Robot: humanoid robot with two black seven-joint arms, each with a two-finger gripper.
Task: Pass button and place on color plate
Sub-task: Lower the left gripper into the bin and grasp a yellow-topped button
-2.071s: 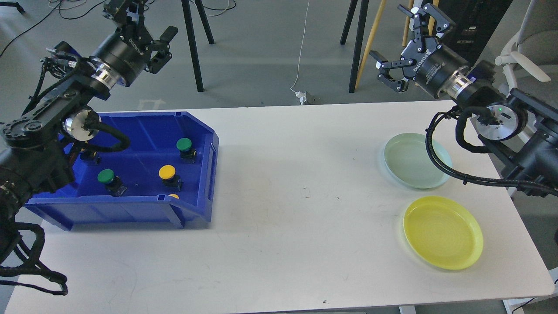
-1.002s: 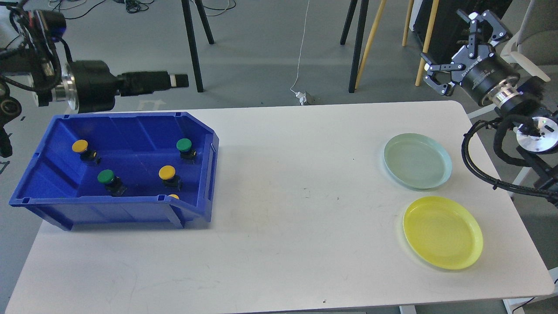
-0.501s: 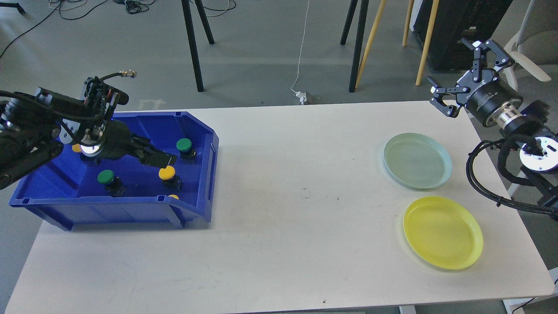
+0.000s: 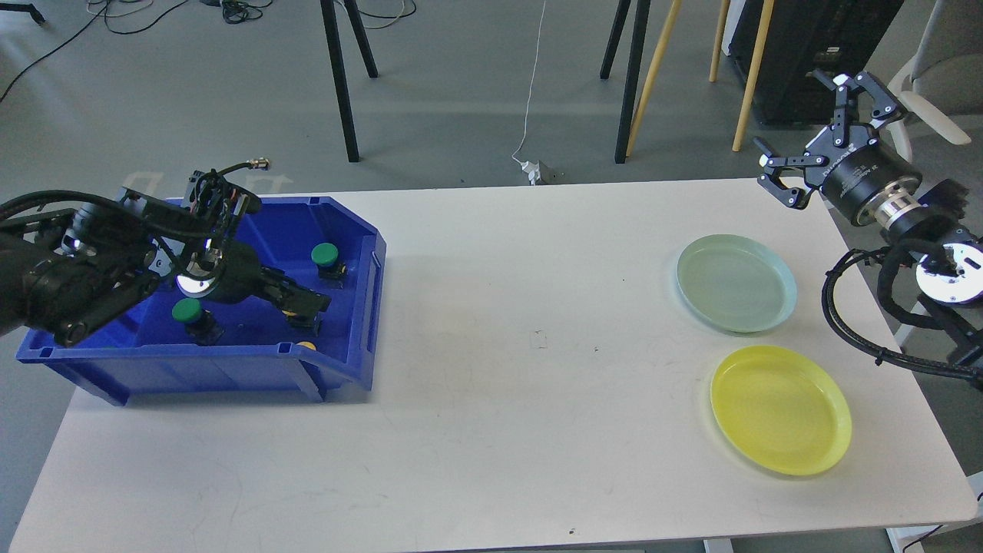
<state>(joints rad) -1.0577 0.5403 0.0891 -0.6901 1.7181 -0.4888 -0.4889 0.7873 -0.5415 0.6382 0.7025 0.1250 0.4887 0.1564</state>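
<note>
The left gripper (image 4: 307, 301) reaches into the blue bin (image 4: 349, 230) over a yellow button (image 4: 290, 312); whether its fingers are closed cannot be told. The right gripper (image 4: 818, 130) waits with fingers spread beyond the desk (image 4: 499, 399). Picking seems underway; next comes lifting and handover.

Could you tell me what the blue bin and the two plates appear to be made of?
The bin looks like moulded plastic: uniform saturated blue, ribbed walls, soft sheen. The yellow plate and the pale green plate look like glossy plastic or melamine, judging by flat colour and faint concentric rings; glazed ceramic cannot be ruled out.
</note>
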